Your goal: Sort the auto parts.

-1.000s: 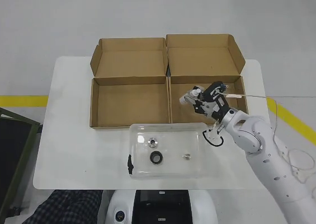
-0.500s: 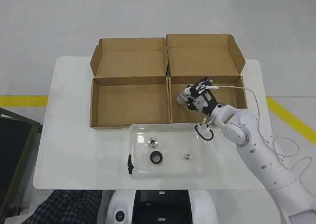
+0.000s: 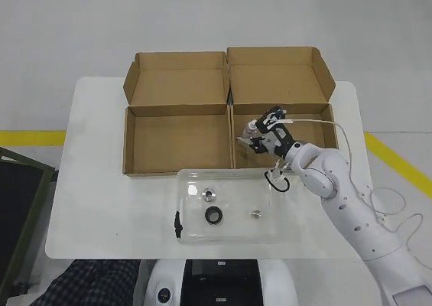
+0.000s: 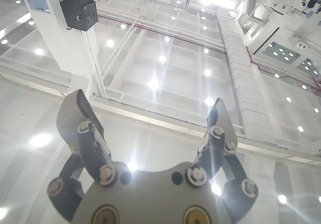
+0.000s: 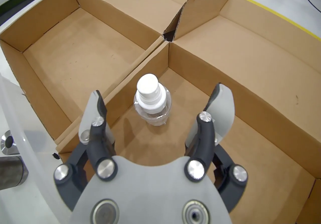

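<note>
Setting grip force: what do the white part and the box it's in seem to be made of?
White part: probably matte white plastic, smooth and stepped. Its lower end sits in a clear wrap, perhaps a thin shell, which is glossy with glints. Box: brown corrugated cardboard, matte, with fluting visible at a cut flap edge.
</note>
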`<state>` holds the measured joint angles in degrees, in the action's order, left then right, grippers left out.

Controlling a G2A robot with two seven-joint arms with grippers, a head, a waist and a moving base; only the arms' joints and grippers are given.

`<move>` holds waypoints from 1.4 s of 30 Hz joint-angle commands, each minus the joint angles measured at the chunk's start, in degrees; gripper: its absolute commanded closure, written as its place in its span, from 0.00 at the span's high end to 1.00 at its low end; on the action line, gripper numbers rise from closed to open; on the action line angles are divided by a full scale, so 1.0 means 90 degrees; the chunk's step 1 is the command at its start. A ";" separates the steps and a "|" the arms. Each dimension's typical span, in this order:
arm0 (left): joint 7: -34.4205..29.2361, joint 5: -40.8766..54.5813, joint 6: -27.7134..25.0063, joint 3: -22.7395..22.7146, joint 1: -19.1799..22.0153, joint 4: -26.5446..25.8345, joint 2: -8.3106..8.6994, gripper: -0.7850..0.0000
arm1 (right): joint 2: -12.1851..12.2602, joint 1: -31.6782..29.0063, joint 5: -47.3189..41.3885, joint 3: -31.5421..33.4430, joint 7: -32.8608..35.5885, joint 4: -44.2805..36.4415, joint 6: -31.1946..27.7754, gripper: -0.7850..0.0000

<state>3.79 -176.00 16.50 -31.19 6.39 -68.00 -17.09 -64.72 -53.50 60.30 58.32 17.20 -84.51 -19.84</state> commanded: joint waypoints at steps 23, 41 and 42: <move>0.0000 0.0000 0.0000 0.0000 0.0000 0.0000 0.0000 1.00 | 0.0604 -0.2062 0.0629 0.1472 0.1089 -0.3146 -0.3178 1.00; 0.0000 0.0000 0.0000 0.0000 0.0000 0.0000 0.0000 1.00 | 0.0799 -0.2682 0.1445 0.1548 0.1090 -0.3347 -0.4061 1.00; 0.0000 0.0000 0.0000 0.0000 0.0000 0.0000 0.0000 1.00 | 0.0806 -0.2688 0.1490 0.1554 0.1088 -0.3335 -0.4068 1.00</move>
<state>3.79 -176.00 16.50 -31.19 6.39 -68.00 -17.09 -57.53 -77.65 73.37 72.25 27.04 -114.66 -56.40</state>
